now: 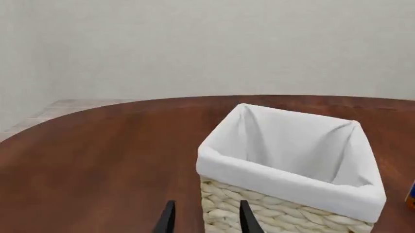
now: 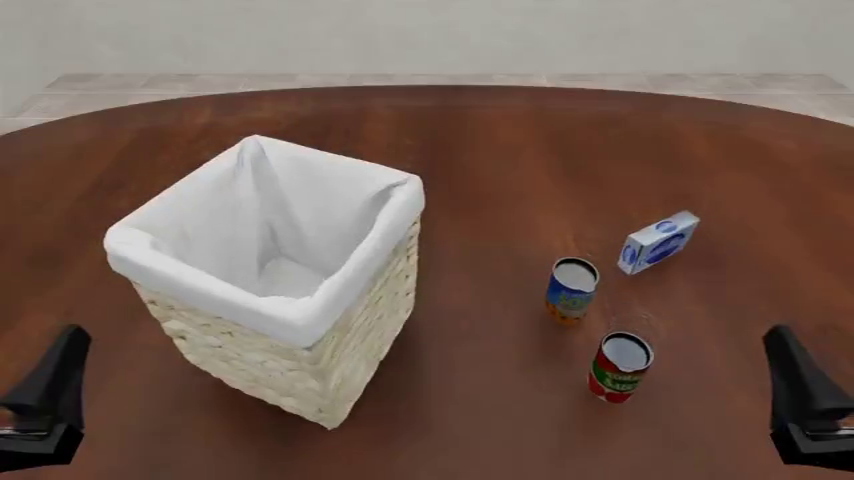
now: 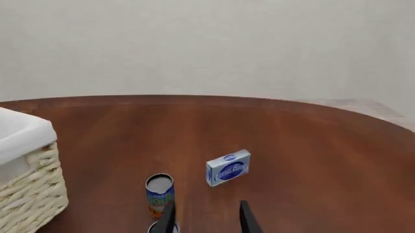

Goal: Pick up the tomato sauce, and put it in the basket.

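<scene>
The tomato sauce [image 2: 621, 366], a small red can with a green band and silver top, stands upright on the table at the front right. In the right wrist view only its top rim [image 3: 162, 228] peeks in beside one finger. The basket [image 2: 214, 290], cream wicker with a white liner, stands at the left with nothing visible inside. My right gripper [image 2: 790, 352] is open, low at the front right edge, to the right of the can and apart from it. My left gripper [image 2: 64, 358] is open at the front left, close to the basket's wicker wall [image 1: 285, 216].
A blue-and-orange can [image 2: 571, 289] stands just behind the tomato sauce, and a blue-white box [image 2: 659, 242] lies further back to the right. Both also show in the right wrist view, the can [image 3: 159, 194] and the box [image 3: 228, 167]. The brown table [image 2: 534, 150] is round.
</scene>
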Robot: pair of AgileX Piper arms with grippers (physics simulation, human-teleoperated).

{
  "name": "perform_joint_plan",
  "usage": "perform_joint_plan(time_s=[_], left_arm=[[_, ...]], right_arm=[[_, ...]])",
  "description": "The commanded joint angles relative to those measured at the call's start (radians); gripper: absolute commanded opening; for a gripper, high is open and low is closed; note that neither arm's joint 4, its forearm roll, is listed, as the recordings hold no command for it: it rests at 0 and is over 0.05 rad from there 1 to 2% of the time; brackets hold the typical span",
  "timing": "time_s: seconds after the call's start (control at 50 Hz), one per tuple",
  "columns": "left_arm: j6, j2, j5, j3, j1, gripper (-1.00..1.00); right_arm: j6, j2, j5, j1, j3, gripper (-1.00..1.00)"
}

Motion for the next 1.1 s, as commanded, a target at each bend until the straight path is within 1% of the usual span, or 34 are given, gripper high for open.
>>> perform_joint_plan(time_s=[0.02,0.22,0.32,0.42,0.44,0.46,0.5,0.52,0.54,0.62,0.64,0.68,0.72,0.74,0.8,0.82,0.84,0.86,0.88,0.9,0.94,0.96,0.98,1.02,1.04,1.08,1.1], left_arm=[[0.0,0.007,-0.004,-0.002,0.0,1.0],[0.0,0.007,-0.004,-0.002,0.0,1.0],[0.0,0.007,-0.004,-0.002,0.0,1.0],[0.0,0.007,-0.004,-0.002,0.0,1.0],[0.0,0.007,-0.004,-0.002,0.0,1.0],[0.0,0.007,-0.004,-0.002,0.0,1.0],[0.0,0.007,-0.004,-0.002,0.0,1.0],[0.0,0.007,-0.004,-0.002,0.0,1.0],[0.0,0.007,-0.004,-0.002,0.0,1.0],[0.0,0.007,-0.004,-0.002,0.0,1.0],[0.0,0.007,-0.004,-0.002,0.0,1.0],[0.0,0.007,-0.004,-0.002,0.0,1.0],[0.0,0.007,-0.004,-0.002,0.0,1.0],[0.0,0.007,-0.004,-0.002,0.0,1.0],[0.0,0.007,-0.004,-0.002,0.0,1.0],[0.0,0.007,-0.004,-0.002,0.0,1.0],[0.0,0.007,-0.004,-0.002,0.0,1.0],[0.0,0.007,-0.004,-0.002,0.0,1.0],[0.0,0.007,-0.004,-0.002,0.0,1.0],[0.0,0.007,-0.004,-0.002,0.0,1.0],[0.0,0.007,-0.004,-0.002,0.0,1.0],[0.0,0.007,-0.004,-0.002,0.0,1.0],[0.0,0.007,-0.004,-0.002,0.0,1.0],[0.0,0.007,-0.004,-0.002,0.0,1.0],[0.0,0.007,-0.004,-0.002,0.0,1.0],[0.0,0.007,-0.004,-0.002,0.0,1.0],[0.0,0.007,-0.004,-0.002,0.0,1.0]], right_arm=[[0.007,0.013,-0.003,-0.001,-0.001,1.0],[0.012,0.019,-0.007,-0.004,-0.002,1.0],[-0.004,0.042,-0.016,-0.005,-0.021,1.0],[-0.014,0.14,-0.016,0.018,-0.135,1.0],[-0.014,0.14,-0.017,0.018,-0.135,1.0],[-0.024,0.167,-0.022,0.022,-0.148,1.0],[-0.027,0.205,-0.021,0.031,-0.186,1.0],[-0.034,0.249,-0.033,0.039,-0.199,1.0],[-0.03,0.251,-0.029,0.037,-0.217,1.0],[-0.033,0.338,-0.042,0.06,-0.278,1.0],[-0.03,0.383,-0.05,0.07,-0.292,1.0],[-0.025,0.372,-0.052,0.07,-0.292,1.0],[-0.036,0.425,-0.068,0.087,-0.307,1.0],[-0.028,0.425,-0.068,0.088,-0.315,1.0],[-0.005,0.505,-0.079,0.108,-0.347,1.0],[-0.023,0.558,-0.08,0.103,-0.362,1.0],[-0.011,0.545,-0.08,0.109,-0.365,1.0],[0.012,0.564,-0.074,0.127,-0.376,1.0],[0.012,0.564,-0.075,0.127,-0.377,1.0],[-0.016,0.596,-0.074,0.119,-0.389,1.0],[0.016,0.615,-0.07,0.141,-0.404,1.0],[0.003,0.628,-0.064,0.13,-0.417,1.0],[0.016,0.634,-0.058,0.139,-0.429,1.0],[0.016,0.672,-0.048,0.143,-0.451,1.0],[0.029,0.668,-0.045,0.152,-0.458,1.0],[0.01,0.696,-0.039,0.152,-0.476,1.0],[0.01,0.696,-0.039,0.152,-0.476,1.0]])
